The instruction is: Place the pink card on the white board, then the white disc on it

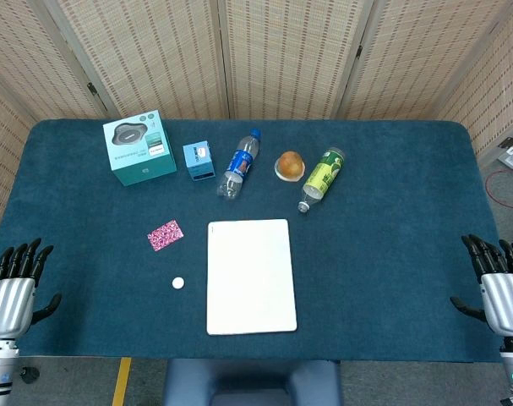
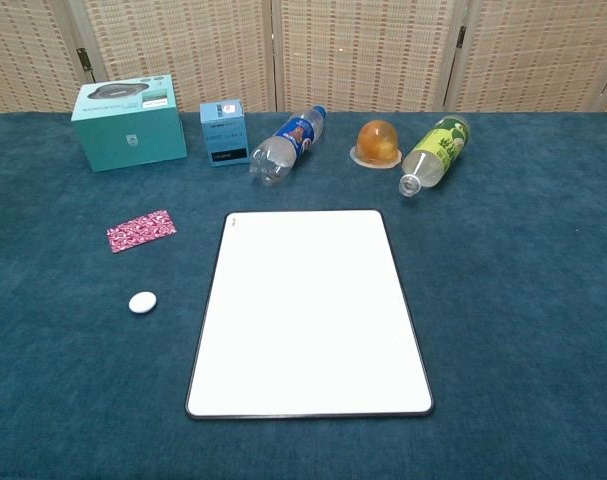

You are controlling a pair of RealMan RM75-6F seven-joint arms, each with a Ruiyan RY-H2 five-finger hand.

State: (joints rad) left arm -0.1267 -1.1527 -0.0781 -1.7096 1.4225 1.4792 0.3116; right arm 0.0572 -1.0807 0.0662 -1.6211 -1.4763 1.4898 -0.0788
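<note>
**Both hands idle at tabletop edges, card and disc off the board**

Blue-carpeted tabletop (image 1: 391, 254) spanning both views, folding screens (image 1: 281, 51) behind. White board (image 1: 250, 276) flat at centre near the front edge, bare on top. Teal box (image 1: 139, 150) at back left, small blue box (image 1: 199, 160) just beside it on the right. Blue-label water bottle (image 1: 239, 164) lying on its side next along, then orange-topped cup (image 1: 290, 166), then green-label bottle (image 1: 322, 178) also lying down, neck toward the front. Left hand (image 1: 11, 292) at the front-left tabletop edge, fingers spread and pointing level toward the back, holding nothing; head view only. Right hand (image 1: 499, 283) at the front-right edge, same pose, fingers apart, nothing held; head view only. Pink card (image 1: 165, 234) flat on the tabletop left of the board's far corner, apart from it, slightly angled. White disc (image 1: 178, 282) nearer the front than the card, left of the board's left edge, near but not touching. Both well apart from either hand.
</note>
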